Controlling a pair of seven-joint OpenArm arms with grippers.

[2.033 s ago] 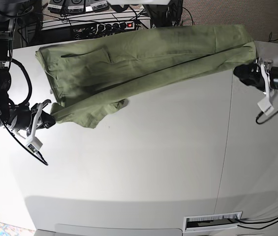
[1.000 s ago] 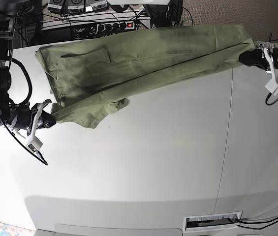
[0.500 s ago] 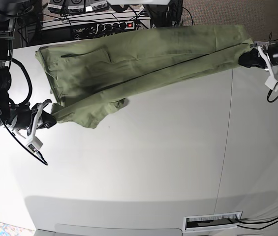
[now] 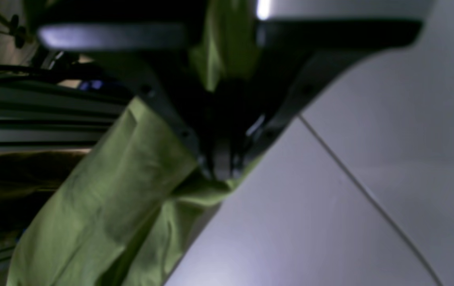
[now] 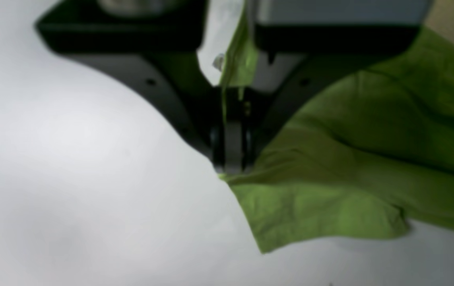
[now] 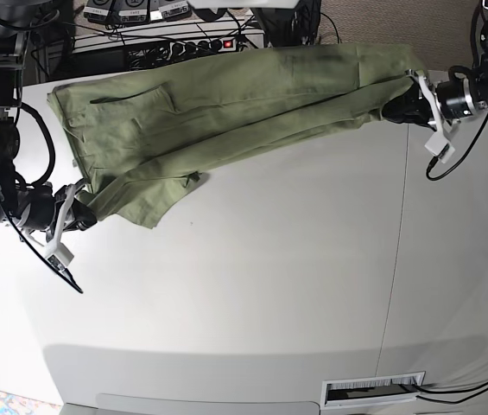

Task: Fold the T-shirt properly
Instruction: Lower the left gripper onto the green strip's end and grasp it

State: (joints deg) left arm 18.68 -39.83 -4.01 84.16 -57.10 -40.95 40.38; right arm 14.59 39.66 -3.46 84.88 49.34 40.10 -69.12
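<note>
Both arms reach in low over the white worktop (image 6: 269, 285) from opposite sides, each slanting down with its wrist turned toward the cloth. The left pincer (image 6: 402, 105) sits at the far right of the base view near the back edge, its dark fingers (image 4: 195, 139) pressed together on a bunched corner of the T-shirt (image 6: 226, 104); in the left wrist view the green fabric (image 4: 103, 198) gathers into the closed tips (image 4: 221, 172) and also shows above them between the finger bases. The right pincer (image 6: 84, 214) lies at the left edge of the base view, likewise pinched tight on a corner of the shirt; the right wrist view shows the tips (image 5: 230, 169) clamped on the cloth edge (image 5: 310, 214), with a flap lying flat on the worktop just beyond.

There is one T-shirt, olive green, stretched in a long diagonal band across the back of the worktop between the two pincers, folded lengthwise with creases along it. No readable writing or label shows anywhere on it. There are two arms and two pincers.
</note>
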